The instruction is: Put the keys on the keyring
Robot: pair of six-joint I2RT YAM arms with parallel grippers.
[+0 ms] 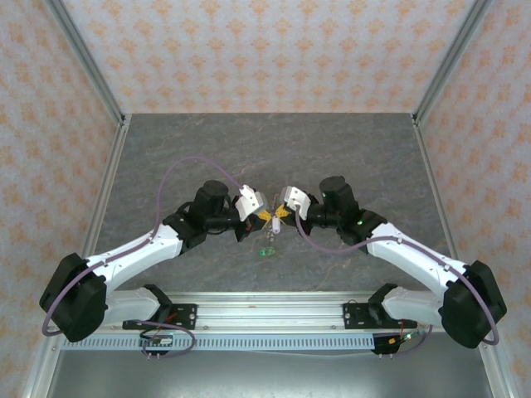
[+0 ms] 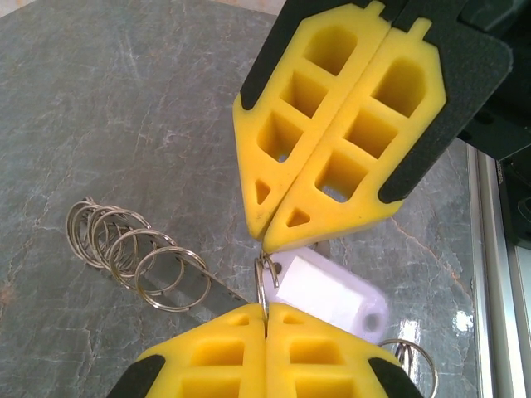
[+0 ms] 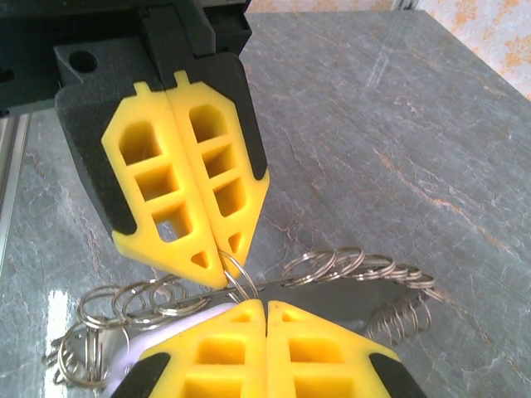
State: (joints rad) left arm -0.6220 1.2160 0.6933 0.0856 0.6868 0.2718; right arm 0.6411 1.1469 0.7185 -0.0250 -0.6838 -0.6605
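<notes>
Both arms meet tip to tip over the middle of the grey tabletop (image 1: 332, 149), a little toward its near side. The left tool (image 2: 265, 308) is fully closed, its yellow pads pressed flat together, and a thin wire of a small split ring (image 2: 264, 278) runs into the seam between them. The right tool (image 3: 265, 305) is closed just as tight, and its tip meets the same ring from the opposite side, so the ring looks pinched from both ends. A white plastic tag (image 2: 332, 294) hangs on that ring, just right of the left tool's tips.

The keyring (image 2: 124, 249), a string of linked split rings, trails off to the left in the left wrist view. In the right wrist view it spreads to both sides of the pinched ring. Whether it touches the tabletop I cannot tell. In the top view a small green tag (image 1: 267, 249) hangs from the string of rings just near of the two tools.
</notes>
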